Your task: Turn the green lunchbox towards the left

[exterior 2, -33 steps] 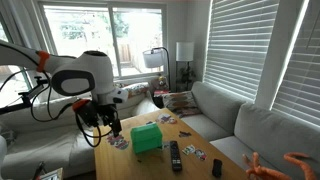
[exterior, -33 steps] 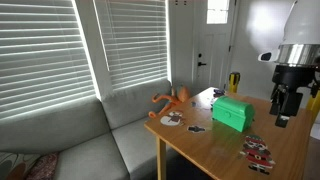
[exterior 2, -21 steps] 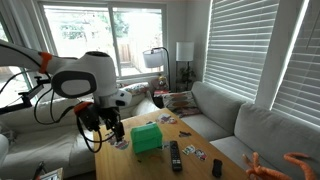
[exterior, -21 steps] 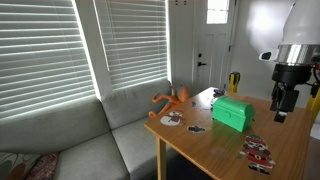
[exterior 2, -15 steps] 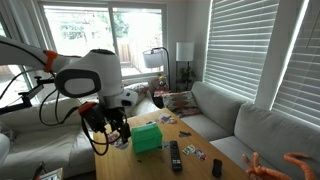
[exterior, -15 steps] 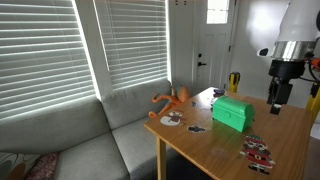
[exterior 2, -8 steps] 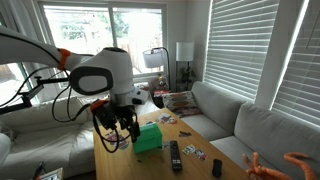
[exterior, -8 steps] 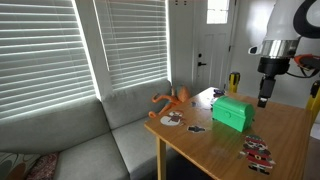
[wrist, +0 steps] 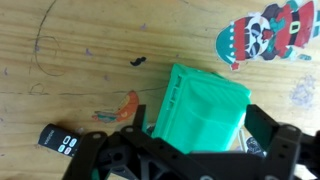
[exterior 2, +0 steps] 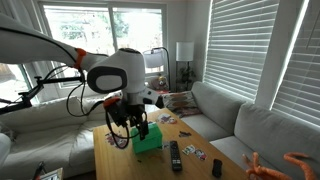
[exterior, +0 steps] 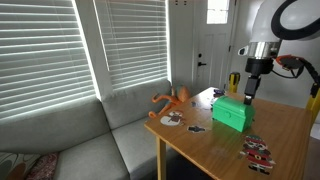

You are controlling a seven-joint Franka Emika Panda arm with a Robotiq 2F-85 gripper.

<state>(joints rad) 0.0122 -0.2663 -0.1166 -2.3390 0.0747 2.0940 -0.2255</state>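
The green lunchbox [exterior: 233,112] stands on the wooden table [exterior: 205,150] and also shows in the other exterior view [exterior 2: 149,141]. My gripper [exterior: 247,96] hangs just above the box's end, also seen in an exterior view [exterior 2: 137,128]. In the wrist view the gripper [wrist: 199,117] is open, one finger on each side of the lunchbox [wrist: 205,95]. I cannot tell whether the fingers touch it. The box's lower edge is hidden behind the gripper body.
An orange toy figure [exterior: 172,99] lies on the sofa near the table's corner. A black remote [exterior 2: 175,155] and small flat toys lie beside the box. A Santa-shaped piece [wrist: 265,30] lies on the table beyond the box.
The arm has swung across the table towards the lunchbox; the gripper now hangs over the box. The lunchbox has not moved.
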